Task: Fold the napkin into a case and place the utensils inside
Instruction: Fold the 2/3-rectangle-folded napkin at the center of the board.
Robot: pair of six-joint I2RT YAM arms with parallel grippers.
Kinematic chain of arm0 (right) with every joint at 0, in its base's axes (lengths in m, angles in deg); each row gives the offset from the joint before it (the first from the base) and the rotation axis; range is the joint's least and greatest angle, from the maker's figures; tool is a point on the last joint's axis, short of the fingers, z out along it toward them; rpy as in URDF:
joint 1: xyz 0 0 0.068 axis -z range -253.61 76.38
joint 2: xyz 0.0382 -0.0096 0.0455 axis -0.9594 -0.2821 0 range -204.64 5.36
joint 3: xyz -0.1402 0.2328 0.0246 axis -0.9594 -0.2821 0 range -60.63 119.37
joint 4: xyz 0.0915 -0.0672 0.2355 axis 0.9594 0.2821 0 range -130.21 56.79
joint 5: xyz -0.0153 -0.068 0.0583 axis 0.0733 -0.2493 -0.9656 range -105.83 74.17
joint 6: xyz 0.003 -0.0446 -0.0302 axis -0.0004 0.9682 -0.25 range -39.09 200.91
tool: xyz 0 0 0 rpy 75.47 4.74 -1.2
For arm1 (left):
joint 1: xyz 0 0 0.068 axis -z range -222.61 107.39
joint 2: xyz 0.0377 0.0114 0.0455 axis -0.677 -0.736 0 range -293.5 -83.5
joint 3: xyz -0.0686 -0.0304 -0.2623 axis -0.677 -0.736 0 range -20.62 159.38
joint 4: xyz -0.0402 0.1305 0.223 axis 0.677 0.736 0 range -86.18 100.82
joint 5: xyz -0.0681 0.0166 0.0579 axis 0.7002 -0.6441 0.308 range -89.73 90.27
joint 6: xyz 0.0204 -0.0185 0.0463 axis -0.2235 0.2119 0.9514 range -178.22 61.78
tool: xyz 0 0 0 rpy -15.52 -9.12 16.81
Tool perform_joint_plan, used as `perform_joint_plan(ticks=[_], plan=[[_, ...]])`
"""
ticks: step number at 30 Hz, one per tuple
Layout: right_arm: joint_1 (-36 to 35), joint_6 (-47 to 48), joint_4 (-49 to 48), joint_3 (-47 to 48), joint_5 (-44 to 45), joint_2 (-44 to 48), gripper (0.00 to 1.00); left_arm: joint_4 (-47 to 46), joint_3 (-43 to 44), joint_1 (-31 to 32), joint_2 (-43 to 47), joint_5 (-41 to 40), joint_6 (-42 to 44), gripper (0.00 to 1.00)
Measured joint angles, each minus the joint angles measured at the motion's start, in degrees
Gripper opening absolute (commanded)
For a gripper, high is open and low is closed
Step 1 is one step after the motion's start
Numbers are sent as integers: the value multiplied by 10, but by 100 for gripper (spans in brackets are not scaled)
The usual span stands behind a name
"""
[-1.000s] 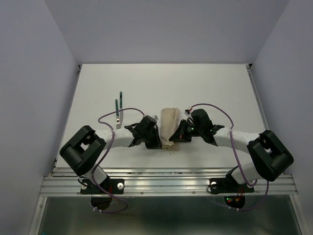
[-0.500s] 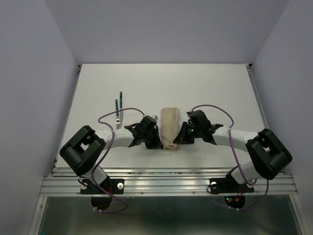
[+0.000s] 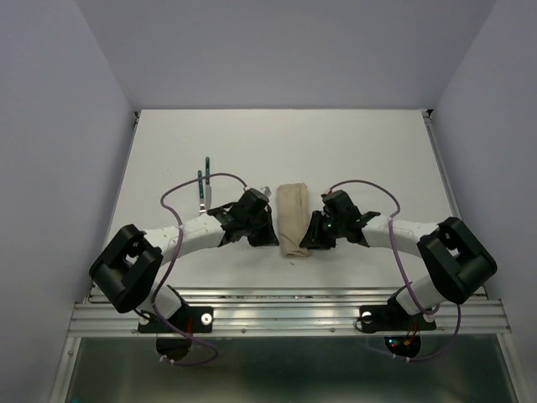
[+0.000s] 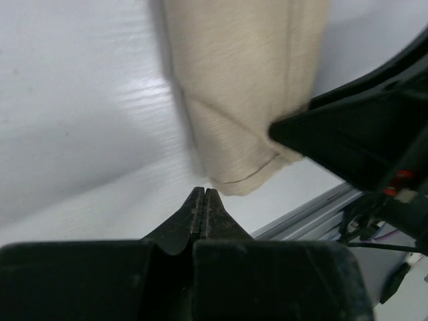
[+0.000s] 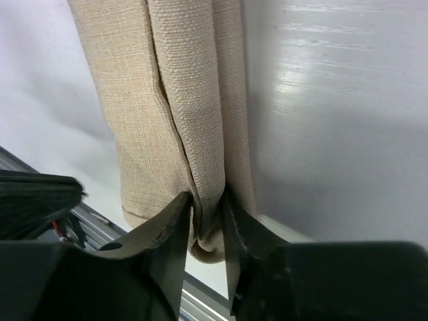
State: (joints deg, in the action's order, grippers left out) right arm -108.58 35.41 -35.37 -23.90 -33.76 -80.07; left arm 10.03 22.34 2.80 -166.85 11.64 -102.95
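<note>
The napkin (image 3: 292, 220) lies folded into a narrow beige case in the middle of the table, its long side running away from me. The right wrist view has its near end (image 5: 180, 87) bunched into an upright fold. My right gripper (image 3: 309, 240) (image 5: 208, 200) stands slightly open around that fold, and the cloth sits loosely between the fingers. My left gripper (image 3: 272, 241) (image 4: 204, 190) is shut and empty, its tips just short of the napkin's near left corner (image 4: 241, 87). The utensils (image 3: 202, 189), thin with dark green handles, lie on the table left of the napkin.
The table's near metal edge (image 3: 285, 294) runs just this side of both grippers. Purple cables (image 3: 180, 195) loop over both arms. White walls close the table at the back and sides.
My right gripper's jaws have parted around the napkin fold. The left arm has swung its elbow outward to the left and its gripper has drawn slightly away from the cloth.
</note>
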Motion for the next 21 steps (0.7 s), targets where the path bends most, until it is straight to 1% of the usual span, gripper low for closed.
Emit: perform_joint_plan(ticks=[1,4,8,9,11,12,15,16,18,21], plan=[[0,3,1,0,0,0,46,2,11,0,2,-2,2,0],[0,5,2,1,3,8,50,7,57,0,1,-9,8,0],[-1,9,29,3,20,48,51,4,100,0,-24,-13,14,0],[-1,10,35,3,25,58,49,2,109,0,-37,-13,15,0],[-1,11,50,7,36,81,45,-2,120,-1,-64,-13,18,0],[-1,12,57,10,40,90,36,-2,126,-1,-80,-13,20,0],[-1,15,70,17,50,107,22,-6,131,-2,-118,-10,25,0],[-1,17,72,20,51,112,15,-5,131,-2,-130,-8,27,0],[-1,20,72,22,50,112,11,-5,131,-2,-144,-7,29,0],[-1,20,69,21,38,102,9,-9,134,-2,-158,-3,32,0]])
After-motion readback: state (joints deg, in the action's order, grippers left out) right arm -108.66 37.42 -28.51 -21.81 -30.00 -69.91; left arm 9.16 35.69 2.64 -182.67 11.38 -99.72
